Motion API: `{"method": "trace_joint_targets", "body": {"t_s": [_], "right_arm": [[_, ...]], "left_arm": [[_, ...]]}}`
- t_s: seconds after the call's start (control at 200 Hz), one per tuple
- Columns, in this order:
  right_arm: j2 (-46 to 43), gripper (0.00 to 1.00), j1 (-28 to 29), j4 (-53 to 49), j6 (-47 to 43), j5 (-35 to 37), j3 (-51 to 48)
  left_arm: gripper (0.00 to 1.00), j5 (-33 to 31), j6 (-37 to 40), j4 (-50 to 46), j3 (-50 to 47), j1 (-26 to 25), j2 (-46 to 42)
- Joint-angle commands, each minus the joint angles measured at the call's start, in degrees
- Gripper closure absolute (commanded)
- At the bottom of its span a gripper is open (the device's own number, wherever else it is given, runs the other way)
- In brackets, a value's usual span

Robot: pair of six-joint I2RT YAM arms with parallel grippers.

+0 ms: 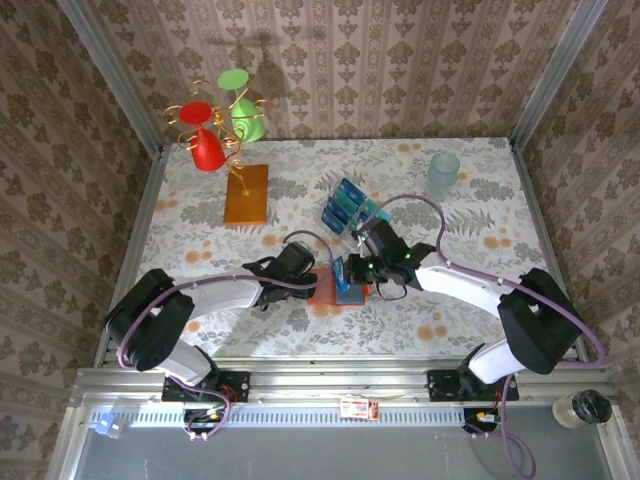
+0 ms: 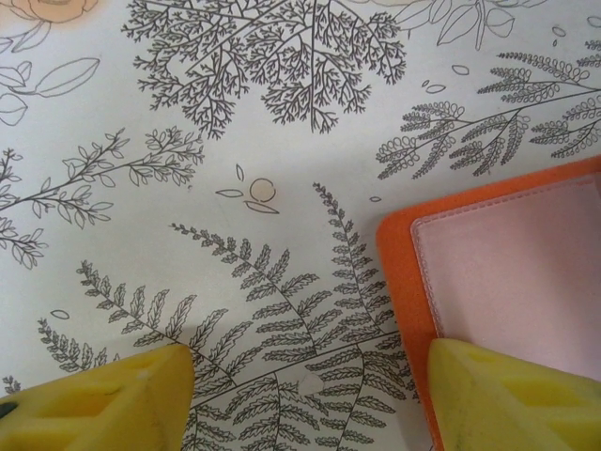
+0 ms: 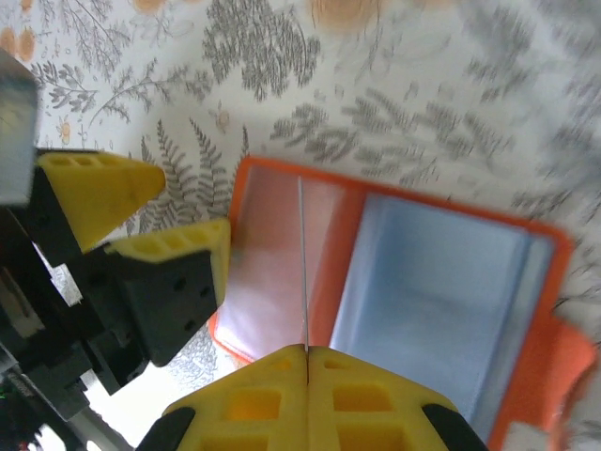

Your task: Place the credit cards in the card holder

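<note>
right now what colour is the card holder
Orange-red card holder, with a pale pink inner panel; the left wrist view shows it best.

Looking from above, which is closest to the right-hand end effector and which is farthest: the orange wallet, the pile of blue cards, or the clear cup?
1. card holder: lying open right at the tip of the right end effector, which pinches one credit card.
2. loose credit cards: piled just beyond it, mid-table.
3. clear cup: far back, towards the right.

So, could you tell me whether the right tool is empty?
No, the right tool is shut on a thin credit card, seen edge-on above the open card holder.
</note>
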Motion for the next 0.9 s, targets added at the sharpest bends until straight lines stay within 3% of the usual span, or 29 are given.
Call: {"method": "trace_joint_targets", "body": {"t_s": [0.0, 0.49, 0.89], "right_arm": [[-0.67, 1.0, 1.14, 10.25, 7.66, -1.73, -2.97], [5.11, 1.0, 1.38, 16.43, 10.79, -1.16, -6.88], [5.75, 1.0, 1.33, 17.85, 11.56, -1.35, -7.86]], "left_arm": [[0.32, -1.09, 1.37, -1.92, 1.46, 0.55, 0.96], [0.32, -0.66, 0.97, -3.21, 2.02, 0.32, -2.09], [0.31, -1.02, -1.38, -2.02, 1.73, -2.79, -0.64]]}}
